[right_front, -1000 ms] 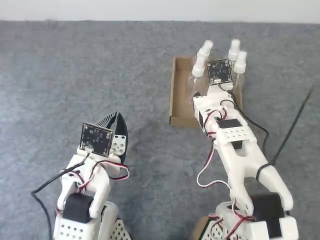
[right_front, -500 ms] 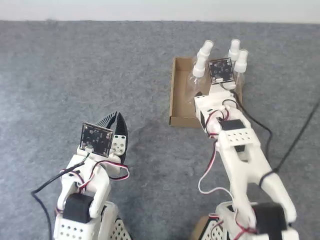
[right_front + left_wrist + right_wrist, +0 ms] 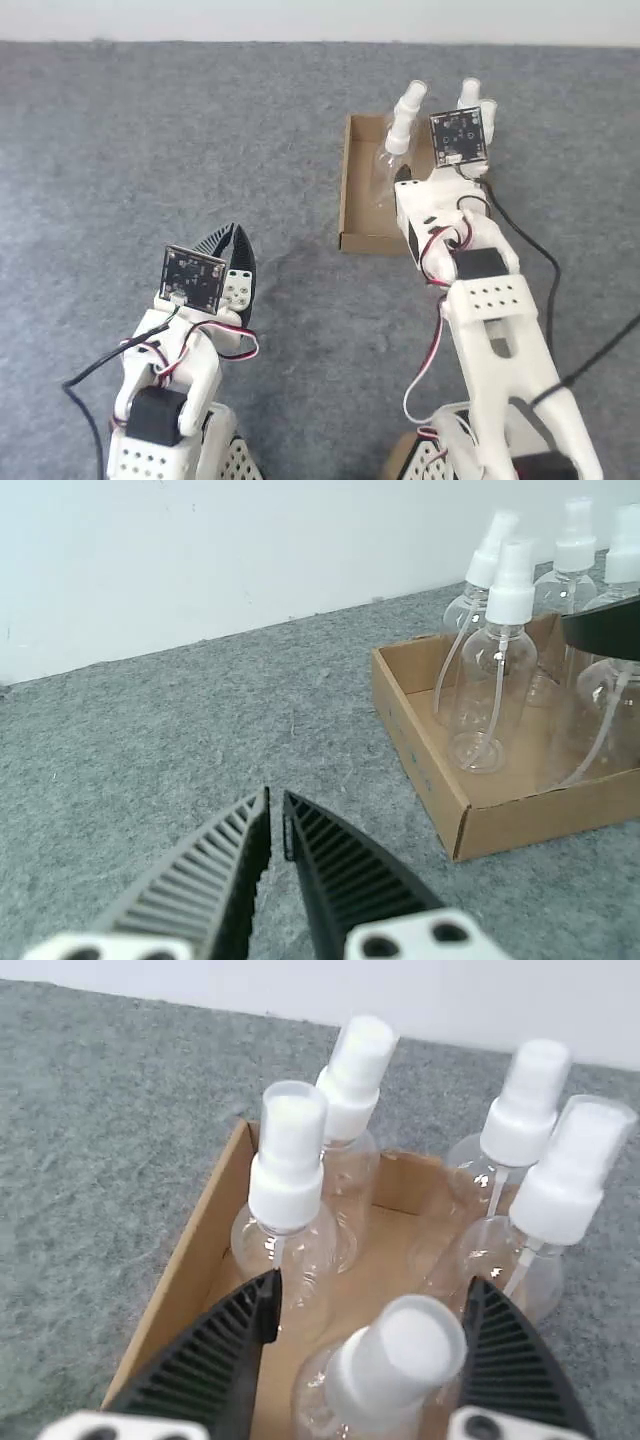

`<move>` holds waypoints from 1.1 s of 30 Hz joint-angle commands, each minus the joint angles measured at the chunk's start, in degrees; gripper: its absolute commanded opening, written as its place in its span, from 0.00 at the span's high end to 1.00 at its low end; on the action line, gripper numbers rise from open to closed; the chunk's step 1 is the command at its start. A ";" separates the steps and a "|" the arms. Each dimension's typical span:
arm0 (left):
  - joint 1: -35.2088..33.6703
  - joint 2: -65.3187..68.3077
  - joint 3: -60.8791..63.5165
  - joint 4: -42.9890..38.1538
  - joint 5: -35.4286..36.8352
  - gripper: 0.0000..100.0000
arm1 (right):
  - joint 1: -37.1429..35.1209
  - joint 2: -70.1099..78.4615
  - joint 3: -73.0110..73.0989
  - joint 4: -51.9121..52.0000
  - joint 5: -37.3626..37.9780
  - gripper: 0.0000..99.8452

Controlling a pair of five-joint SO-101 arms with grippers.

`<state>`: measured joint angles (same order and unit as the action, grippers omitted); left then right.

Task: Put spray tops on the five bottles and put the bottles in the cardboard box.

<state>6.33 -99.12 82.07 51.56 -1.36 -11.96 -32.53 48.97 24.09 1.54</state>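
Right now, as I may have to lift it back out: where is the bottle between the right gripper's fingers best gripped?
Probably the bottle by its neck, just under the white spray top, from above: the cardboard box walls shield its body and four other bottles crowd it.

A grey, felt-like covering lies over the whole desk, its nap faintly mottled. Behind the far edge stands a plain white wall, meeting the desk in a straight line.
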 commanded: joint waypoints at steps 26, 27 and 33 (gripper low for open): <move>-8.44 -0.62 -0.31 -0.18 -4.48 0.99 | 9.01 -47.69 15.65 33.71 9.32 0.78; -10.37 -0.62 -0.40 -0.09 -5.19 0.99 | 9.54 -49.80 17.23 33.98 10.90 0.81; -18.81 -0.62 -0.48 -0.09 -5.98 0.99 | 12.88 -61.67 27.34 34.15 13.01 0.97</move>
<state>-9.76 -99.12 82.07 51.56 -6.73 -1.32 -88.53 74.20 57.85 13.23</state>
